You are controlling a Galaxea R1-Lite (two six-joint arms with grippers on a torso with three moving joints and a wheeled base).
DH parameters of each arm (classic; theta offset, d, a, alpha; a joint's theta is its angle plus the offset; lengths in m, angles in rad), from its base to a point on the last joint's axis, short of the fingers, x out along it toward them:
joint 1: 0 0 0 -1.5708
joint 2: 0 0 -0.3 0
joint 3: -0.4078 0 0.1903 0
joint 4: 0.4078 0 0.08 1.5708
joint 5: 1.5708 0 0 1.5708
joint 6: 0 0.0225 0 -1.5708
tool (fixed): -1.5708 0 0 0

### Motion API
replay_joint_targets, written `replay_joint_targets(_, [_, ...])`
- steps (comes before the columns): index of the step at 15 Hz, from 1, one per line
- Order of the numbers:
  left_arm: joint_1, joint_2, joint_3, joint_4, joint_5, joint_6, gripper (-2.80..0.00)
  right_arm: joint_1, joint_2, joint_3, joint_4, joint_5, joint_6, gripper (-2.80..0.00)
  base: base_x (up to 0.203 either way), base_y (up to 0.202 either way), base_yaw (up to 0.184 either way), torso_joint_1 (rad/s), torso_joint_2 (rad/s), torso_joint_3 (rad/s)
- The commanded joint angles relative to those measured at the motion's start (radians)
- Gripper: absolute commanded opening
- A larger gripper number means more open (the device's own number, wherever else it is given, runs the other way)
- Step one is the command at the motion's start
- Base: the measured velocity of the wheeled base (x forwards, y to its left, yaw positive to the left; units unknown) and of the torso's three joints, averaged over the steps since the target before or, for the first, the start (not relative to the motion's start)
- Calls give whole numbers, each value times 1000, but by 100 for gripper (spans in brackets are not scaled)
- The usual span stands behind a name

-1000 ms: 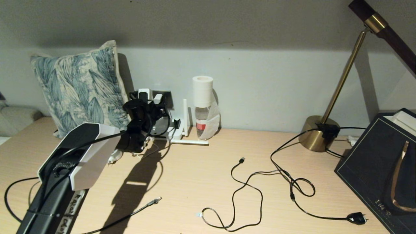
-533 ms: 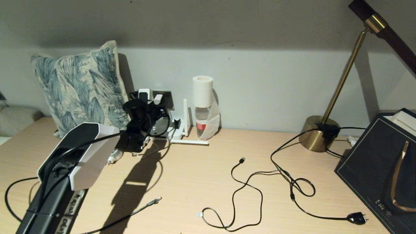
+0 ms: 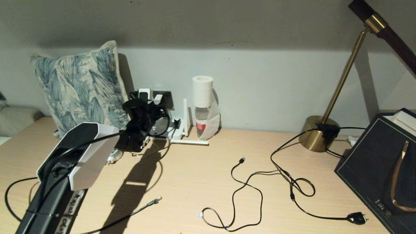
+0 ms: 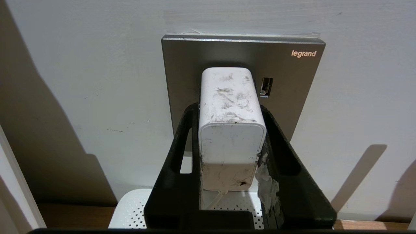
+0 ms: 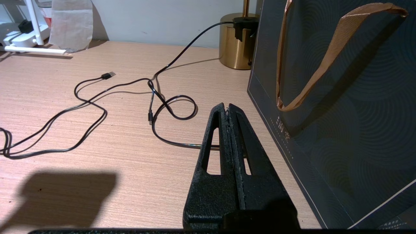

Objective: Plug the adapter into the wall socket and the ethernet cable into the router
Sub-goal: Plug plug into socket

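Observation:
My left gripper (image 4: 229, 109) is shut on the adapter (image 4: 230, 130), a scuffed white block with a thin white cord hanging from it. The adapter's far end sits against the wall socket (image 4: 292, 74), a brushed grey plate on the wall. Below it lies the white perforated router (image 4: 130, 211), which in the head view stands by the wall (image 3: 162, 128) with its stick antennas (image 3: 185, 113). The ethernet cable (image 3: 130, 216) lies loose on the desk, its clear connector (image 3: 156, 200) free near the front. My right gripper (image 5: 226, 107) is shut and empty, hovering over the desk beside a dark bag.
A leaf-print pillow (image 3: 78, 87) leans on the wall left of the socket. A bottle topped by a tape roll (image 3: 203, 107) stands right of the router. A thin USB cable (image 3: 247, 191), a black pronged plug (image 3: 357, 217), a brass lamp base (image 3: 317, 133) and a dark paper bag (image 3: 377, 162) fill the right side.

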Motion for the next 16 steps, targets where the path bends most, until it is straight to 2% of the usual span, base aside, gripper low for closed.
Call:
replay_joint_targets(1, [-3, 16, 1, -37, 1, 0, -280, 0, 0, 26, -1, 0, 0, -280, 0, 0, 0, 0, 0, 0])
replay_joint_targets(16, [-18, 37, 4, -76, -14, 0, -280, 0, 0, 26, -1, 0, 0, -280, 0, 0, 0, 0, 0, 0])
